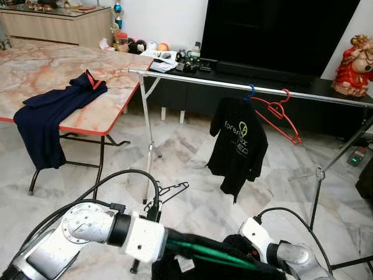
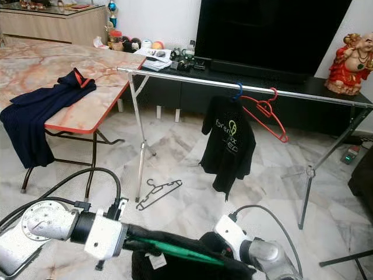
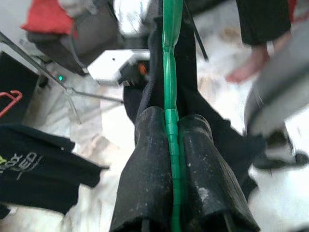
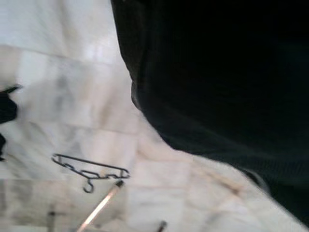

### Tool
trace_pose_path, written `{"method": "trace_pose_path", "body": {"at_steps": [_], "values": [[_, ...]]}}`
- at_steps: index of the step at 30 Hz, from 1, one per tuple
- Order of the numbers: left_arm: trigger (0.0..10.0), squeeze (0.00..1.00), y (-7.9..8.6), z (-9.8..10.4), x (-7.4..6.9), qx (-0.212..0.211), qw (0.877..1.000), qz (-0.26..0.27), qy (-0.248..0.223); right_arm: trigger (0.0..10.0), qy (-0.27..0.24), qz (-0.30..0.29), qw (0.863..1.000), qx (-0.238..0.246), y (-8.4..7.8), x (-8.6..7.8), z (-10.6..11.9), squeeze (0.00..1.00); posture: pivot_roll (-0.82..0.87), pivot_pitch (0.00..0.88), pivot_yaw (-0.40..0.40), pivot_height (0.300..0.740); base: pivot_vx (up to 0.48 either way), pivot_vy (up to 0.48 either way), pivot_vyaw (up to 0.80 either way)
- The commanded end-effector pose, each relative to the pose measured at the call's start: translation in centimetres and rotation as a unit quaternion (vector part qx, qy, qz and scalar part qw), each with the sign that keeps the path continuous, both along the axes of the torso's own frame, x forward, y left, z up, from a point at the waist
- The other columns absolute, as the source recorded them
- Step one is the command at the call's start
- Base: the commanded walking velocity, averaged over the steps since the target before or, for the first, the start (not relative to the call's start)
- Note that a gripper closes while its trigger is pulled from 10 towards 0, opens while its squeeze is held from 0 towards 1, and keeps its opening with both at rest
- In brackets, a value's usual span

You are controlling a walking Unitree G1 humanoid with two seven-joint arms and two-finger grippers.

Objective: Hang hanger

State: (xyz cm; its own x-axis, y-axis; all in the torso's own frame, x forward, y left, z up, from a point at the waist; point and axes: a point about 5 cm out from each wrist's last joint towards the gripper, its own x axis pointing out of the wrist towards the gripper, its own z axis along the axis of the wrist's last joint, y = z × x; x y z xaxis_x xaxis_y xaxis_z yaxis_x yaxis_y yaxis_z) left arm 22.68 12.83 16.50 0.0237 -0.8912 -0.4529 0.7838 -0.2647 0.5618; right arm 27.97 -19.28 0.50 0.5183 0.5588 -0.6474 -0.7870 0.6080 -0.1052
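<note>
A green hanger (image 1: 207, 252) with a black garment (image 1: 233, 265) draped on it is held low in front of me. My left gripper (image 3: 172, 123) is shut on the hanger's green bar, one black finger on each side. My right gripper (image 1: 247, 242) is against the black garment, which hides its fingers; dark cloth (image 4: 217, 87) covers much of the right wrist view. Ahead, the silver clothes rail (image 1: 250, 87) runs across the room. A black printed T-shirt (image 1: 239, 146) on a blue hanger and a bare red hanger (image 1: 280, 114) hang on it.
A black wire hanger (image 1: 169, 192) lies on the marble floor by the rail's left leg. A navy shirt (image 1: 52, 111) hangs over the edge of the marble-topped folding table (image 1: 35, 64) at left. A TV (image 1: 280, 29) and a red statue (image 1: 354, 64) stand behind. A person's bare foot (image 3: 251, 67) is nearby.
</note>
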Motion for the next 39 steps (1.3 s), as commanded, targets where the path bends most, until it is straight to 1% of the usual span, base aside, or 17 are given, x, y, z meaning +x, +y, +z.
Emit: {"method": "trace_pose_path", "body": {"at_steps": [1, 3, 11, 13, 17, 19, 22, 23, 24, 26, 28, 31, 35, 36, 37, 38, 39], "values": [[10.0, 0.00, 0.3, -0.2, 0.1, 0.023, 1.000, -0.009, -0.014, 0.0, -0.020, -0.009, 0.999, -0.035, -0.9, 0.7, 0.6, 0.00, 0.15, 0.004, -0.094, 0.740, 0.000, 0.000, 0.00], [10.0, 0.00, 1.3, -1.4, 0.1, 0.077, 0.997, -0.013, -0.026, 0.0, -0.029, -0.019, 0.998, -0.061, -1.8, 1.0, 0.9, 0.00, 0.15, 0.005, -0.097, 0.740, 0.000, 0.000, 0.00], [10.0, 0.00, 1.5, -2.4, -0.7, 0.107, 0.994, -0.024, -0.020, 0.0, -0.031, -0.015, 0.997, -0.075, -2.4, 1.0, 1.1, 0.00, 0.15, 0.005, -0.102, 0.740, 0.000, 0.000, 0.00], [10.0, 0.00, 1.9, -3.0, -0.5, 0.140, 0.990, -0.004, -0.020, 0.0, -0.037, -0.021, 0.996, -0.075, -2.6, 1.1, 1.2, 0.00, 0.15, 0.005, -0.102, 0.740, 0.000, 0.000, 0.00], [10.0, 0.00, 2.6, -3.7, 0.0, 0.170, 0.985, 0.018, -0.033, 0.0, -0.044, -0.029, 0.996, -0.075, -2.8, 1.3, 1.5, 0.00, 0.14, 0.004, -0.100, 0.740, 0.000, 0.000, 0.00], [10.0, 0.00, 4.3, -4.6, 1.3, 0.230, 0.968, 0.079, -0.059, 0.0, -0.052, -0.043, 0.995, -0.070, -3.5, 1.8, 2.3, 0.00, 0.14, 0.004, -0.099, 0.740, 0.000, 0.000, 0.00], [10.0, 0.00, 5.2, -4.8, 2.2, 0.250, 0.958, 0.113, -0.080, 0.0, -0.059, -0.050, 0.994, -0.071, -4.0, 2.1, 2.8, 0.00, 0.14, 0.004, -0.100, 0.740, 0.000, 0.000, 0.00], [10.0, 0.00, 5.5, -4.8, 2.8, 0.247, 0.953, 0.146, -0.093, 0.0, -0.063, -0.053, 0.994, -0.071, -4.3, 2.4, 3.2, 0.00, 0.14, 0.002, -0.101, 0.740, 0.000, 0.000, 0.00], [10.0, 0.00, 5.5, -4.8, 2.8, 0.247, 0.953, 0.146, -0.093, 0.0, -0.063, -0.053, 0.994, -0.071, -4.3, 2.4, 3.2, 0.00, 0.14, 0.002, -0.101, 0.740, 0.000, 0.000, 0.00], [10.0, 0.00, 5.0, -4.6, 3.0, 0.216, 0.959, 0.159, -0.091, 0.0, -0.065, -0.053, 0.994, -0.073, -4.5, 2.5, 3.4, 0.00, 0.14, 0.003, -0.102, 0.740, 0.000, 0.000, 0.00], [10.0, 0.00, 3.7, -4.3, 2.4, 0.141, 0.977, 0.148, -0.052, 0.0, -0.062, -0.048, 0.995, -0.069, -4.4, 2.6, 3.5, 0.00, 0.14, 0.000, -0.104, 0.740, 0.000, 0.000, 0.00], [10.0, 0.00, 2.9, -3.9, 1.8, 0.091, 0.987, 0.131, -0.035, 0.0, -0.056, -0.043, 0.995, -0.070, -4.2, 2.4, 3.3, 0.00, 0.14, 0.000, -0.104, 0.740, 0.000, 0.000, 0.00], [10.0, 0.00, 1.9, -2.9, 1.6, 0.021, 0.991, 0.135, -0.010, 0.0, -0.035, -0.034, 0.996, -0.079, -4.0, 1.8, 2.4, 0.00, 0.14, 0.000, -0.105, 0.740, 0.000, 0.000, 0.00], [10.0, 0.00, 1.8, -2.8, 1.6, 0.015, 0.991, 0.136, -0.008, 3.5, -0.024, -0.028, 0.996, -0.085, -3.9, 1.5, 2.0, 0.00, 0.14, 0.000, -0.106, 0.740, 0.000, 0.000, 0.00], [10.0, 0.00, 1.8, -2.8, 1.6, 0.015, 0.991, 0.136, -0.008, 3.5, -0.024, -0.028, 0.996, -0.085, -3.9, 1.5, 2.0, 0.00, 0.14, 0.000, -0.106, 0.740, 0.000, 0.000, 0.00], [10.0, 0.00, 1.8, -2.9, 1.7, 0.020, 0.990, 0.138, -0.012, 5.9, -0.017, -0.022, 0.996, -0.087, -3.7, 1.2, 1.7, 0.00, 0.14, 0.000, -0.106, 0.740, 0.000, 0.000, 0.00], [10.0, 0.00, 1.8, -2.9, 1.7, 0.020, 0.990, 0.138, -0.012, 5.9, -0.017, -0.022, 0.996, -0.087, -3.7, 1.2, 1.7, 0.00, 0.14, 0.000, -0.106, 0.740, 0.000, 0.000, 0.00]]}}
